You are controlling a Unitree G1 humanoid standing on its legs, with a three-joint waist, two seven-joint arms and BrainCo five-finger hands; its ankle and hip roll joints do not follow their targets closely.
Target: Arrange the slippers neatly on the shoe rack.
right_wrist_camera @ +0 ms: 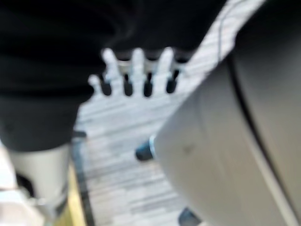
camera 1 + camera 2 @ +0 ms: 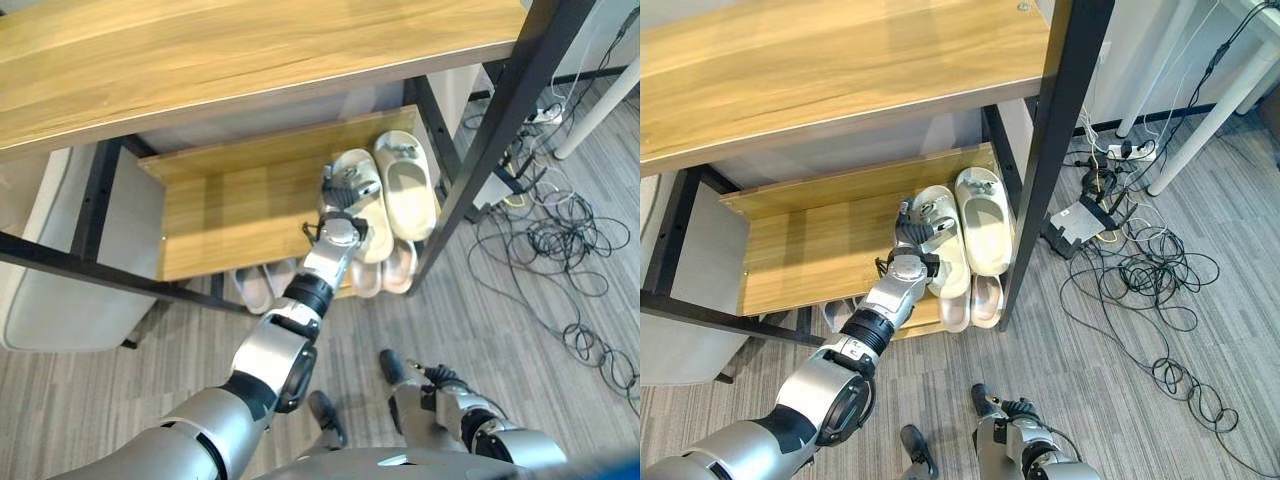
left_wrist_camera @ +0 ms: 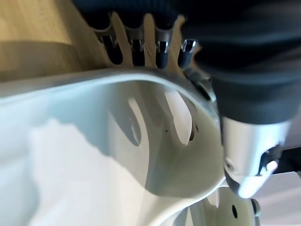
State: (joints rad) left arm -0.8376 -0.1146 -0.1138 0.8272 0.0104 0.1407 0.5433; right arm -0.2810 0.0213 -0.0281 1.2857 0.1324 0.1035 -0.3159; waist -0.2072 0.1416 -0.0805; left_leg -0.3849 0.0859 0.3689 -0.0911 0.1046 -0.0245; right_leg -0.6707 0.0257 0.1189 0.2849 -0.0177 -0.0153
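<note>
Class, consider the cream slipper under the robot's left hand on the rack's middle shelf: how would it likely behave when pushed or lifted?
The cream slipper looks like one-piece moulded foam, so probably light and holding its shape. Its flat sole on the wooden shelf should slide, not roll. Its rim stands up beside the open left hand, suggesting a firm edge.

Office or lab: floor cables [image 2: 560, 240], power strip [image 2: 1130, 151].

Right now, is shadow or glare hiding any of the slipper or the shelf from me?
Left eye view: shade dims the left part of the lower shelf; the cream slipper at the left hand is partly in shadow. Left wrist view: glare washes out the slipper's side, and its hollow lies in shadow. Right wrist view: the floor past the right hand is evenly lit.
</note>
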